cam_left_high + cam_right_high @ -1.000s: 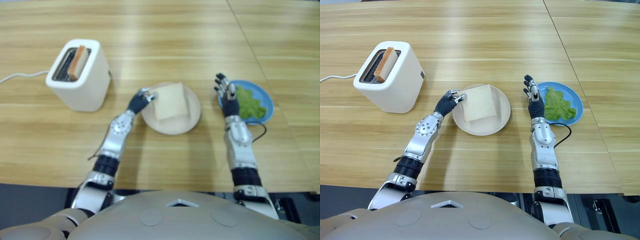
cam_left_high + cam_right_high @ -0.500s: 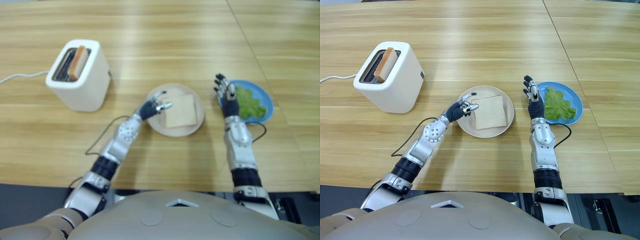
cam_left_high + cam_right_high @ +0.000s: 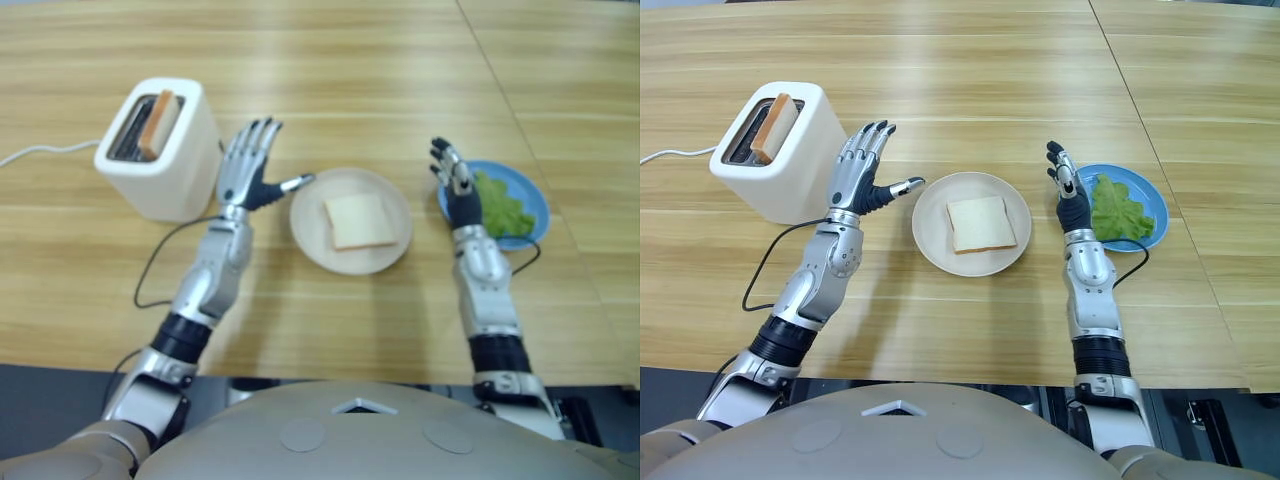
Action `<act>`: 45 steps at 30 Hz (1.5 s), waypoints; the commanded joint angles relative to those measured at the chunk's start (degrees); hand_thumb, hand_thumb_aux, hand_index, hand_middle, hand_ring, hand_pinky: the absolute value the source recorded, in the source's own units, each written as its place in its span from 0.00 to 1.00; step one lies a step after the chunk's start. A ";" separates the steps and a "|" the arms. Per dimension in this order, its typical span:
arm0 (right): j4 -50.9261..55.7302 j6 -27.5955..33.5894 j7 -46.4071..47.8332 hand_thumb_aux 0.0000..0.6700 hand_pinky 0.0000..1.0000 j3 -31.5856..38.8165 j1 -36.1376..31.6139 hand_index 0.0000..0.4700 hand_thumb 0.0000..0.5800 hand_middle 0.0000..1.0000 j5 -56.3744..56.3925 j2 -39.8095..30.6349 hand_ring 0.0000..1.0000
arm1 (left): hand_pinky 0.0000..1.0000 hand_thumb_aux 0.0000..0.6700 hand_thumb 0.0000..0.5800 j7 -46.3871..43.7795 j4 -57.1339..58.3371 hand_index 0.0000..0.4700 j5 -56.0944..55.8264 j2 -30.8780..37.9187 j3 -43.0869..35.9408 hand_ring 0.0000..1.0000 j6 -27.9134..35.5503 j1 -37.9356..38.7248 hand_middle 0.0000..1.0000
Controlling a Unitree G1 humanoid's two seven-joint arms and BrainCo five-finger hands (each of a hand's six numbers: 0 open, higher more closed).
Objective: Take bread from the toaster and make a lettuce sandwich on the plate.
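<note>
A white toaster (image 3: 768, 155) stands at the left with one browned slice of bread (image 3: 772, 129) upright in its slot. A slice of white bread (image 3: 981, 223) lies flat on the beige plate (image 3: 936, 247) in the middle. Green lettuce (image 3: 1116, 208) rests on a blue plate (image 3: 1145, 192) to the right. My left hand (image 3: 863, 171) is raised between the toaster and the beige plate, fingers spread, holding nothing. My right hand (image 3: 1069, 189) stands upright at the left rim of the blue plate, fingers straight and empty.
The toaster's white cord (image 3: 668, 157) runs off the left edge. A thin black cable (image 3: 770, 259) loops on the table beside my left forearm, and another (image 3: 1134, 268) by my right wrist. A table seam (image 3: 1137, 108) runs along the right side. Bare wood stretches behind the plates.
My left hand let go of the white bread, which now lies flat on the beige plate, then lifted and drew back toward the toaster with fingers spread. The right hand kept still.
</note>
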 commanded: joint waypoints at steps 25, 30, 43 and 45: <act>52.27 6.83 -39.71 0.00 0.00 27.85 -16.92 0.00 0.00 0.00 -51.48 -32.79 0.00 | 0.00 0.00 0.00 -6.40 9.82 0.00 -21.95 -8.17 3.17 0.00 -7.92 2.69 0.00; 52.65 6.77 -40.24 0.00 0.00 31.00 -16.50 0.00 0.00 0.00 -51.48 -31.16 0.00 | 0.00 0.00 0.00 -6.76 10.91 0.00 -23.44 -8.69 4.28 0.00 -8.15 2.05 0.00; 53.37 8.25 -41.04 0.71 0.00 35.15 -17.72 0.70 0.92 0.00 -51.26 -30.58 0.00 | 0.00 0.00 0.00 -6.87 11.53 0.00 -24.65 -7.56 6.19 0.00 -8.33 0.61 0.00; 53.40 8.12 -41.02 0.83 0.00 35.36 -17.79 0.81 0.97 0.00 -51.04 -30.70 0.00 | 0.00 0.00 0.00 -6.87 11.56 0.00 -24.67 -7.61 6.20 0.00 -8.32 0.61 0.00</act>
